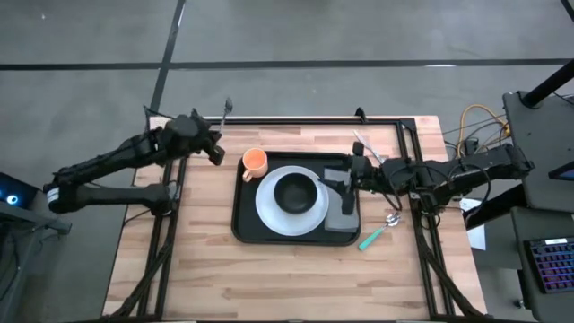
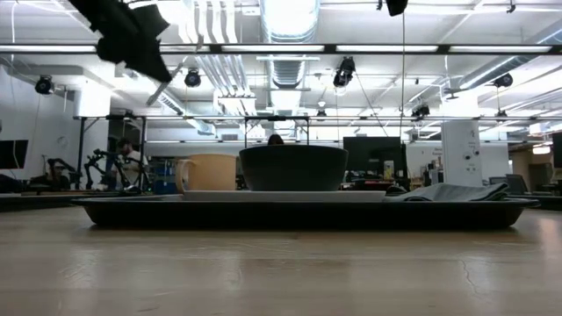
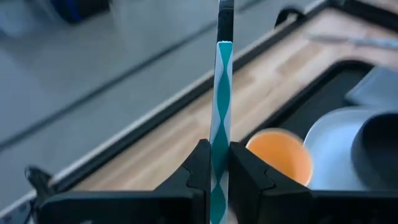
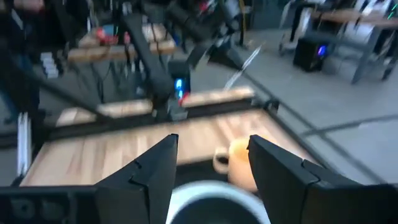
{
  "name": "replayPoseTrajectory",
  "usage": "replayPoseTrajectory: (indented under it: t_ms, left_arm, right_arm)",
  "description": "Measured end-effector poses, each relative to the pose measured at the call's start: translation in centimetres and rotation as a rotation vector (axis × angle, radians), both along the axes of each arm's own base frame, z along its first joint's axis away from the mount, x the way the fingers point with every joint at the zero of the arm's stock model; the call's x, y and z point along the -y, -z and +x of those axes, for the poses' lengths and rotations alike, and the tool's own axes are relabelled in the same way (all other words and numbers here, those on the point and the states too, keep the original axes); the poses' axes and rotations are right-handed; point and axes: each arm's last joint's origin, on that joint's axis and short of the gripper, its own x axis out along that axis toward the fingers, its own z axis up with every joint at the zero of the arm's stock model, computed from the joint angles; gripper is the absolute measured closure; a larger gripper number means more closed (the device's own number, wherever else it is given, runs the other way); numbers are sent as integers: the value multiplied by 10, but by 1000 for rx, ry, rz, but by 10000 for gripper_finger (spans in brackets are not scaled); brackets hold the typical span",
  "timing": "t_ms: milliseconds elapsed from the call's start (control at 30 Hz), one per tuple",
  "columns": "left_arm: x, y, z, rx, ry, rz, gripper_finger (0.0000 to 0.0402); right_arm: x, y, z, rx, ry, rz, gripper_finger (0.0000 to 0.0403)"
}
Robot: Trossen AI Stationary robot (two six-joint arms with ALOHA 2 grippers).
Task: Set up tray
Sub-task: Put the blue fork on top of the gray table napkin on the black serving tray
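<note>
Item 1 – tray [image 1: 244,224]: black, raised rim, centre of the wooden table [image 1: 197,269]. Holds a white plate [image 1: 269,211] w/ dark bowl [image 1: 295,191] on it, orange mug [image 1: 255,161] in the far-left corner, grey napkin [image 1: 342,215] along the right side.

Item 2 – left gripper [image 1: 215,148]: raised above the table's far-left area, near the mug but outside the tray rim. Claw clamped tight on a utensil w/ teal-and-white patterned handle [image 3: 220,124]; metal end points up and away. Which utensil it is, can't tell. In the low view it hangs high, well clear of the tabletop.

Item 3 – right gripper [image 1: 343,182]: high over the tray's right side, by the napkin and the plate edge. Claw partly open, nothing between the fingers [image 4: 283,171].

Item 4 – loose cutlery: spoon w/ teal handle [image 1: 378,231] on bare wood just right of the tray; a silver piece [image 1: 367,148] near the table's far-right edge.

Risks, as I judge them:
- Utensil gripped low on the handle, long end free; could pivot or slip in the claw on a fast swing.
- Path to the napkin crosses mug and bowl; a low pass could tip the mug.
- Right arm sits where cutlery likely goes; arms could clash if both move in.
- A drop from height could bounce off the rim.
</note>
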Motion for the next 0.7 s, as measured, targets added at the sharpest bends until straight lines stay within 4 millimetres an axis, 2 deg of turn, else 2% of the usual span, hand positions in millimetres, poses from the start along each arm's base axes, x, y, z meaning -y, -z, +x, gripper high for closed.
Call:
replayPoseTrajectory:
  t_ms: [100,200,467,700]
  left_arm:
    - [10,-4,15,12,6,58,385]
    - [21,-6,39,20,-15,134,385]
    - [53,2,123,-10,-79,317,385]
    - [65,6,192,-85,-69,372,385]
  right_arm:
    - [7,-3,2,81,27,2,216]
    - [16,0,7,160,61,20,216]
    - [43,28,29,286,178,71,216]
    - [54,48,56,334,213,66,216]
